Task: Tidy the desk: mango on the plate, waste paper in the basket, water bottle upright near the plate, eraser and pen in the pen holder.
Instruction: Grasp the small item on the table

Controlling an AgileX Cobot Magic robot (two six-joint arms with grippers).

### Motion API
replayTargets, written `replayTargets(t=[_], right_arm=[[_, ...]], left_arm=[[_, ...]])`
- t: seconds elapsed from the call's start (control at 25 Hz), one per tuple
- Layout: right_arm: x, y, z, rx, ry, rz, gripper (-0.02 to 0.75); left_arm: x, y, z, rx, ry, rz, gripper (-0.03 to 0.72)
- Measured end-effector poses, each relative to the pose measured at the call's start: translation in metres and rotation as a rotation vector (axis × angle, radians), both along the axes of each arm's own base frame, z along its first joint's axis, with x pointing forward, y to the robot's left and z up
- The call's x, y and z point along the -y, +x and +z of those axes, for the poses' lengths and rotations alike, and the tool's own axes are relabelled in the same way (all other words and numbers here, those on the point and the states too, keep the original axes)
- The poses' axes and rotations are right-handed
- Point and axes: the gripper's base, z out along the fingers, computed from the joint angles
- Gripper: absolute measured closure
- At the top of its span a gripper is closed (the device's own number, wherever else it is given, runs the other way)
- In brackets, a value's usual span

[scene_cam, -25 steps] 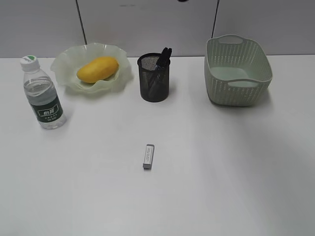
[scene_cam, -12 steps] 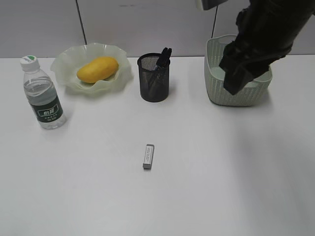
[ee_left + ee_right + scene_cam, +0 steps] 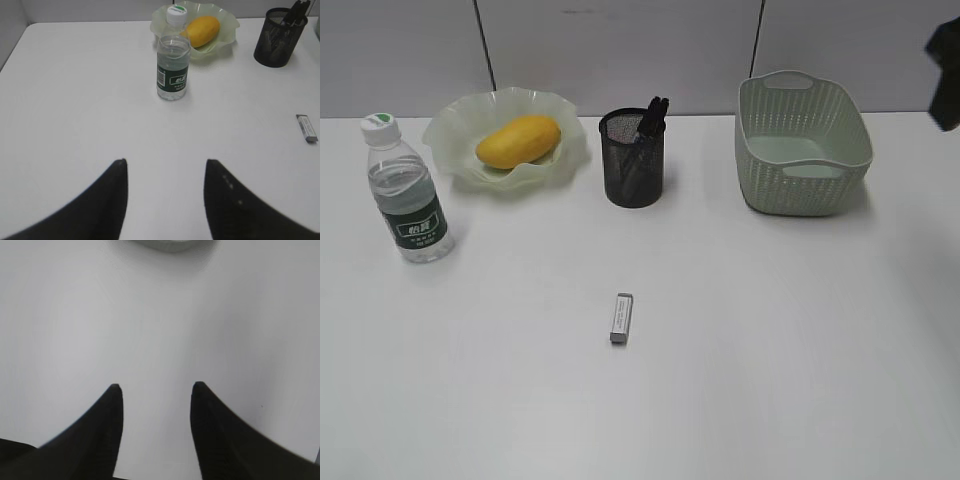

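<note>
The mango (image 3: 519,140) lies on the wavy green plate (image 3: 450,125). Left of the plate, the water bottle (image 3: 407,195) stands upright. A dark pen (image 3: 651,116) sticks out of the black mesh pen holder (image 3: 634,170). The grey eraser (image 3: 621,318) lies flat on the desk (image 3: 770,350) in front of the holder. The basket (image 3: 803,150) stands at the back right. The waste paper shows in no view. My left gripper (image 3: 165,162) is open over bare desk, short of the bottle (image 3: 173,65). My right gripper (image 3: 156,386) is open over bare desk, with nothing between its fingers.
A dark part of the right arm (image 3: 945,70) shows at the right edge of the exterior view. The basket's rounded bottom edge (image 3: 170,244) shows at the top of the right wrist view. The eraser (image 3: 306,128) lies far to the right of the left gripper.
The right arm was out of view a second ago. It then swung in front of the basket and has pulled back to the right edge. The objects have not moved.
</note>
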Motion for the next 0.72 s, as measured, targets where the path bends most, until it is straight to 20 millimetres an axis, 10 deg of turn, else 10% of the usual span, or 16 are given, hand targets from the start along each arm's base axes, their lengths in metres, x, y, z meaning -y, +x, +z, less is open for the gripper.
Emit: replayTargets(t=[0.28,0.72], right_arm=[[0.036,-0.037,-0.012,-0.045,0.013,-0.135,0.374],[0.040,-0.157,-0.057,0.060,0.042,-0.158,0.374]], left_arm=[[-0.001,0.000,0.000,-0.001,0.008,0.006,0.309],[-0.002,0.021,0.000,-0.135,-0.008,0.000,0.309]])
